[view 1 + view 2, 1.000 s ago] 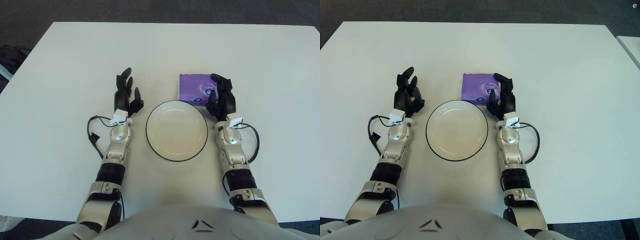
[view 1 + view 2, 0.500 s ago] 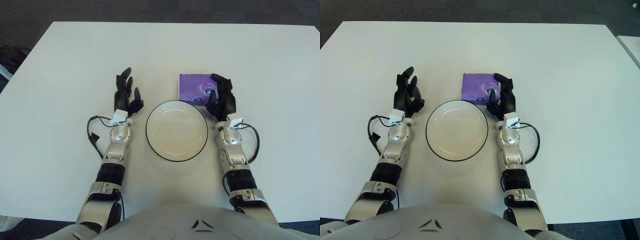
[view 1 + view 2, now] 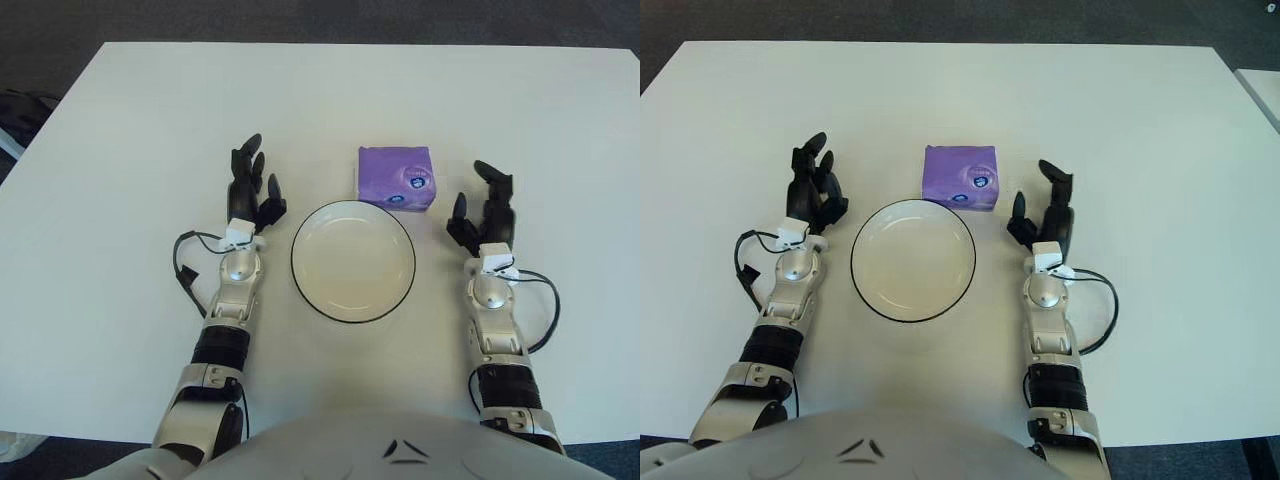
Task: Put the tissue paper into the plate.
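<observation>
A purple tissue pack (image 3: 396, 177) lies flat on the white table, just beyond the upper right rim of the plate (image 3: 353, 298). The plate is white with a dark rim and holds nothing. My right hand (image 3: 484, 210) stands to the right of the pack, a small gap away, fingers spread and empty. My left hand (image 3: 252, 188) shows to the left of the plate, fingers relaxed and pointing away from me, holding nothing.
The white table (image 3: 150, 110) stretches wide on all sides of the plate. Dark floor shows past its far edge. Black cables loop beside both wrists (image 3: 1095, 300).
My right hand has drawn away from the tissue pack, shifting right and a little toward me; its fingers no longer cover the pack's right edge. Pack, plate and left hand stayed put.
</observation>
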Controlling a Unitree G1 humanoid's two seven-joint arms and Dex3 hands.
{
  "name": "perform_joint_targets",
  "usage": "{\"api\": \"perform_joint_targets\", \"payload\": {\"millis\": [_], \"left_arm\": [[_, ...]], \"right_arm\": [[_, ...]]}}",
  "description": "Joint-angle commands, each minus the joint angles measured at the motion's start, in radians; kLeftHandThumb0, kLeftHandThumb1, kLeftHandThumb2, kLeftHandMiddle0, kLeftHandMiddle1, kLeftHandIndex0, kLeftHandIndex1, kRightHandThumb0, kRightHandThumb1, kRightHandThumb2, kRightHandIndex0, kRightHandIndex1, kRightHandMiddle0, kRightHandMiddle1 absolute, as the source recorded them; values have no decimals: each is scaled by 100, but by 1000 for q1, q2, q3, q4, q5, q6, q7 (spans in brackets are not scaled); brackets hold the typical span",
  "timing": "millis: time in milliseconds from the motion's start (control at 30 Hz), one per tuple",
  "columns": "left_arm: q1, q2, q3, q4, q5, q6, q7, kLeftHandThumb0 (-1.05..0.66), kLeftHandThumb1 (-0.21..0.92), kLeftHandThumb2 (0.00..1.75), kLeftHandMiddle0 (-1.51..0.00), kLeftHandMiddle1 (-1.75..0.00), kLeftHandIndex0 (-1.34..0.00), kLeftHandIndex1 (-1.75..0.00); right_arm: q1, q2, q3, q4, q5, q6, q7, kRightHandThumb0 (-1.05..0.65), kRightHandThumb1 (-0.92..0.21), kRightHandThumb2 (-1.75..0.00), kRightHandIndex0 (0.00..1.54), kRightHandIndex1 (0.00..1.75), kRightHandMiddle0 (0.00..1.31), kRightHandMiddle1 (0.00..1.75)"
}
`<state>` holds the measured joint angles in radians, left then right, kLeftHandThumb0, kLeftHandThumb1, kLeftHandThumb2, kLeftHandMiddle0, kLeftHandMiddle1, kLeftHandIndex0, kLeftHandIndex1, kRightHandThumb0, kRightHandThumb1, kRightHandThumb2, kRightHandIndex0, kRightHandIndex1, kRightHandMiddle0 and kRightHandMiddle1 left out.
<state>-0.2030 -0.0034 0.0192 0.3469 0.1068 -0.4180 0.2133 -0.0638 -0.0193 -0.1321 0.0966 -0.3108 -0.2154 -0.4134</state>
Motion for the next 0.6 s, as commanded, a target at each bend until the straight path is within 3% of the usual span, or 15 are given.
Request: {"api": "perform_joint_targets", "payload": {"millis": [0,267,567], "left_arm": [[82,-17,-7,84,7,45,2,-71,92,81,-38,0,0,-75],[79,-21,-7,90,7,37,3,-69,92,80,-39,-1,0,-74],[79,-24,-6,89,5,45,1,-69,92,79,-39,-1,0,-73]], "right_arm": [[-40,-13,-4,-22,-75,11,-78,-62,-92,-79,38,0,0,77],[-68,-31,10,-29,-141,23,-157,-63,-92,-79,37,0,0,80],[-130,-64,25,-108,-119,29,-80,-63,-92,-78,37,0,0,81]]}}
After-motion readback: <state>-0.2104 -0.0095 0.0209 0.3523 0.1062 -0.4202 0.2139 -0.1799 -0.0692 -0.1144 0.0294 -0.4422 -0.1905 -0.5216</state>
